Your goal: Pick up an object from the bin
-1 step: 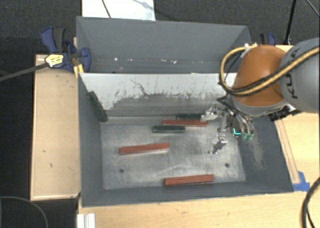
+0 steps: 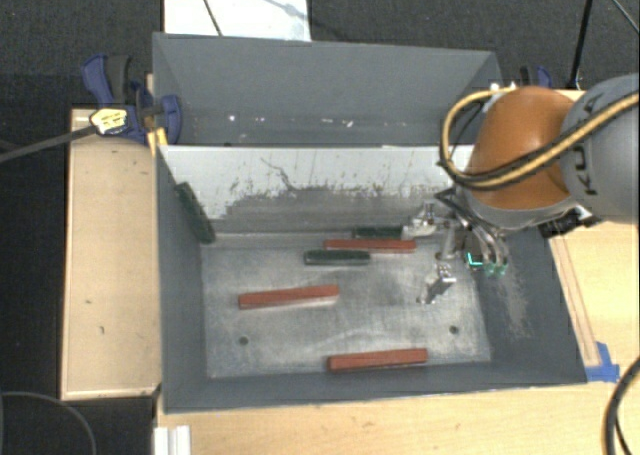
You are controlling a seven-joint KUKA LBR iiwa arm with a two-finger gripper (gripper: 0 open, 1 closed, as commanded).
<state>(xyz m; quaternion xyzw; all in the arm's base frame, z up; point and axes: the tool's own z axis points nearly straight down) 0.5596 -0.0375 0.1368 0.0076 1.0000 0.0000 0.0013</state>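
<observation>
My gripper (image 2: 436, 288) hangs over the right part of the bin floor, with nothing visible between its fingers. Left of it, near the back wall, a thin red-brown bar (image 2: 368, 244) lies flat with a dark green bar (image 2: 377, 233) tucked behind it. A second dark green bar (image 2: 336, 257) lies just in front of those two. None of these touches the gripper.
A red-brown bar (image 2: 288, 297) lies in the middle left of the floor and another (image 2: 377, 359) near the front wall. A dark green bar (image 2: 195, 213) leans in the back left corner. The arm with its orange cover comes in from the right.
</observation>
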